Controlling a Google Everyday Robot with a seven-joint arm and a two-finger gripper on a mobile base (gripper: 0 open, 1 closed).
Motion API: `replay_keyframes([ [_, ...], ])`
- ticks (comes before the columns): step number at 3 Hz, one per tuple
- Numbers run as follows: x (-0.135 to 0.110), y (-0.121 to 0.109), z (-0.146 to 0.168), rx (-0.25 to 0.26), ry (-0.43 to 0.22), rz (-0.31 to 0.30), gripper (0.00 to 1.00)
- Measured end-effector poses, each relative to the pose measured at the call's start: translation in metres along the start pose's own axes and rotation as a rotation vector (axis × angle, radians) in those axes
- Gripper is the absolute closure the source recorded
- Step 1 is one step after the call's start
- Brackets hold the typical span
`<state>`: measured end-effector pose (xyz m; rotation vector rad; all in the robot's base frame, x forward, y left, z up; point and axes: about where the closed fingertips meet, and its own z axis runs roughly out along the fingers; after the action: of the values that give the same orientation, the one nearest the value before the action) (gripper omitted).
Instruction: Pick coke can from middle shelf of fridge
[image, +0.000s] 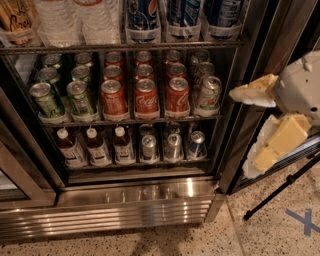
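We find the end effector at the right of the camera view, outside the fridge and in front of its right door post. Its two yellow-padded fingers stand well apart, one above the other. They grip nothing and touch no can.

The coke can stands upright in the front row of the middle shelf surface, in the centre red lane, with its white script facing out. A red can stands just beside it on each side, and more red cans line up behind it.

On the same surface, the green cans fill the two left lanes. A silver-white can heads the rightmost lane and leans slightly.

The rack below carries small brown bottles on the left and silver cans on the right. The rack above carries clear water bottles and blue-labelled tall bottles.

The end effector sits level with the middle and lower racks and well apart from the coke can, with the silver-white can and the door post between them.

On the speckled floor at lower right, we note a black rod and a blue cross mark.
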<state>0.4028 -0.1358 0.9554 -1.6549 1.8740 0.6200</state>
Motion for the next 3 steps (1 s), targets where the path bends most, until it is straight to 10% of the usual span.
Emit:
replay_keyframes([
  [3, -0.015, 0.008, 0.025, 0.002, -0.171, 0.041, 0.0],
])
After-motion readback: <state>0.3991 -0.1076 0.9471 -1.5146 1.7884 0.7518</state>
